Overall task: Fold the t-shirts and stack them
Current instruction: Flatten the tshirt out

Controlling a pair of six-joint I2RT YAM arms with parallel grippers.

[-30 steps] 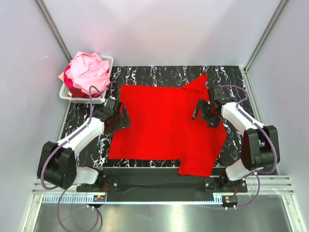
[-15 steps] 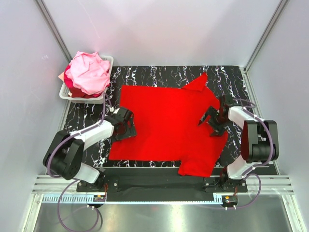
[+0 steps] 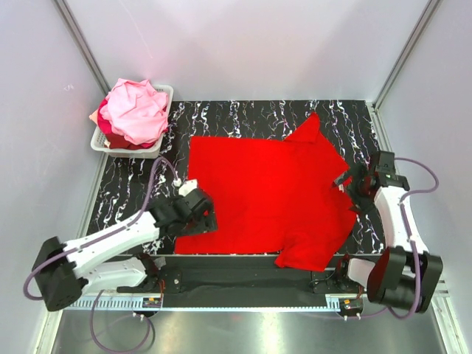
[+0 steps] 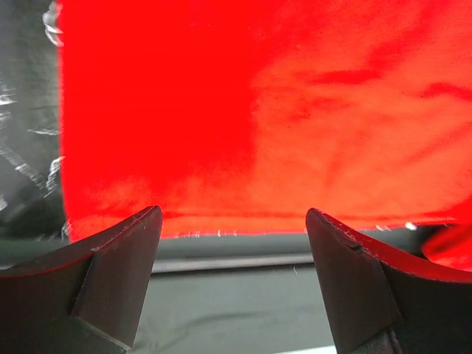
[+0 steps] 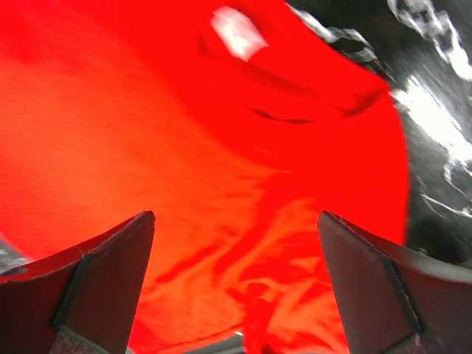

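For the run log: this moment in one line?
red t-shirt: spread flat | left fingers: open over near hem | right fingers: open near collar | basket: pink shirts piled

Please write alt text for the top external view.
A red t-shirt lies spread on a marbled table, the open left gripper at its left edge, the open right gripper at its right. A white basket of pink shirts stands far left.

Bright red t-shirt (image 3: 265, 192) on black white-veined table (image 3: 243, 114); pink shirts (image 3: 136, 110) in white basket (image 3: 125, 150).
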